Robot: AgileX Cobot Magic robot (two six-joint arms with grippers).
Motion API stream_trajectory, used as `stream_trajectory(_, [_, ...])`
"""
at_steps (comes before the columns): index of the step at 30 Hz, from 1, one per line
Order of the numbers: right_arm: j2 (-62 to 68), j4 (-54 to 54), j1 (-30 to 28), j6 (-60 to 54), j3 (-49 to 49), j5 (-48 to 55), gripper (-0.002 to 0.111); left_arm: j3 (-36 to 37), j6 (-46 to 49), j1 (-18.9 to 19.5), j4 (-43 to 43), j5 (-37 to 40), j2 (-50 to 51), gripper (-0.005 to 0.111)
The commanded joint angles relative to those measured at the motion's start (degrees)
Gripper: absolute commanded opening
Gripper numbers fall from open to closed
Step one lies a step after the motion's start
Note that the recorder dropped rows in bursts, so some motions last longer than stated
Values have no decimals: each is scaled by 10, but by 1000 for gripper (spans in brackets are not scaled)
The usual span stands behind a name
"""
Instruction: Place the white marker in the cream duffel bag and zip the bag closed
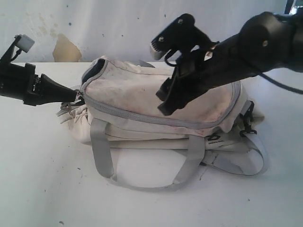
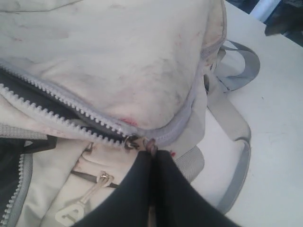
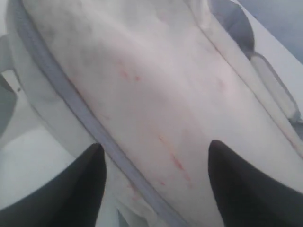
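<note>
**Status.** The cream duffel bag (image 1: 142, 94) lies on the table (image 1: 47, 184). The white marker is not in sight in any of the 3 views. You should take it as probably inside the bag, but that is unconfirmed.

**Hands.** Your left hand (image 2: 152, 156) is pinched tight on the zipper pull (image 2: 150, 145) at the bag's left end. Your right hand (image 1: 162, 103) hovers over the top panel (image 3: 156, 94), spread wide and holding nothing.

**Zipper (image 2: 177, 125).** The teeth are meshed on 1 side of the pull and gape apart on the other, showing dark lining (image 2: 28, 91).

**Judgement.** Zipping is partly done, with an open stretch left to close.

**Not verifiable.**
- How long the open stretch is, since the left wrist view cuts it off.
- The bag's far side.
- Whether the right hand touches the fabric.
</note>
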Motion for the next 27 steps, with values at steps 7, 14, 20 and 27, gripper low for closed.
stream_trajectory(7, [107, 75, 123, 3, 2, -254, 59, 1, 3, 3, 16, 9, -4, 0])
stream_trajectory(14, [186, 75, 175, 4, 0, -402, 59, 1, -2, 3, 27, 9, -4, 0])
stream_trajectory(20, [223, 60, 196, 4, 0, -476, 60, 1, -2, 3, 27, 9, -2, 0])
stream_trajectory(27, [249, 58, 198, 4, 0, -533, 60, 1, -2, 3, 27, 9, 15, 0])
